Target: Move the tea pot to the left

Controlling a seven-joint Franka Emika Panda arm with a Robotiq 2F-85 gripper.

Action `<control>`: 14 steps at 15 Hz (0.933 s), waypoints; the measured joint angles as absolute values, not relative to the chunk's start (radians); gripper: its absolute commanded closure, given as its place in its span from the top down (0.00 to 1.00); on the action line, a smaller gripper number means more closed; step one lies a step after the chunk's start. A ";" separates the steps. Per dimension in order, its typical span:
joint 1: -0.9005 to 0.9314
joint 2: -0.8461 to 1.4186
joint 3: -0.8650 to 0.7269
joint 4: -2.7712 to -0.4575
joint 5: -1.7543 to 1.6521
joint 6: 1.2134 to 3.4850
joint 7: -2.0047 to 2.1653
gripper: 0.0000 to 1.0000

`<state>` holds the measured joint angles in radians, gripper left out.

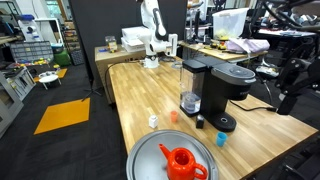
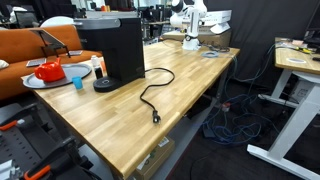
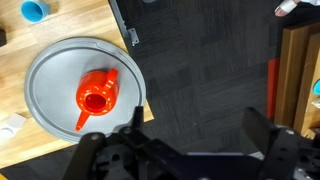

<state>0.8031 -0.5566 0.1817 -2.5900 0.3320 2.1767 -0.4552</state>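
The tea pot (image 3: 97,95) is small, glossy and red-orange. It stands on a round grey tray (image 3: 50,60) at the edge of a wooden table. Both exterior views show the tea pot (image 1: 182,161) (image 2: 50,70) on its tray (image 1: 145,160) (image 2: 35,83). In the wrist view my gripper (image 3: 198,130) is open with nothing between its fingers. It hangs over dark carpet just off the table edge, to the right of the tray and apart from the pot. Near the tray, neither exterior view shows the gripper.
A black coffee machine (image 1: 215,90) (image 2: 115,50) stands beside the tray, with a blue cup (image 1: 222,139) (image 3: 33,10) and a tiny orange cup (image 1: 173,116) near it. A black cable (image 2: 150,100) trails across the table. A white robot arm (image 1: 153,30) stands at the far end.
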 measured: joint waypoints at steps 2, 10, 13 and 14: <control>0.806 -0.496 0.191 -2.559 0.329 2.181 -0.455 1.00; 0.768 -0.268 0.221 -2.493 0.285 2.184 -0.423 1.00; 0.751 -0.200 0.225 -2.453 0.296 2.204 -0.427 1.00; 0.749 -0.183 0.225 -2.437 0.303 2.206 -0.430 1.00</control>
<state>0.7486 -0.1828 0.2254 -2.4374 0.3029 2.2065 -0.4297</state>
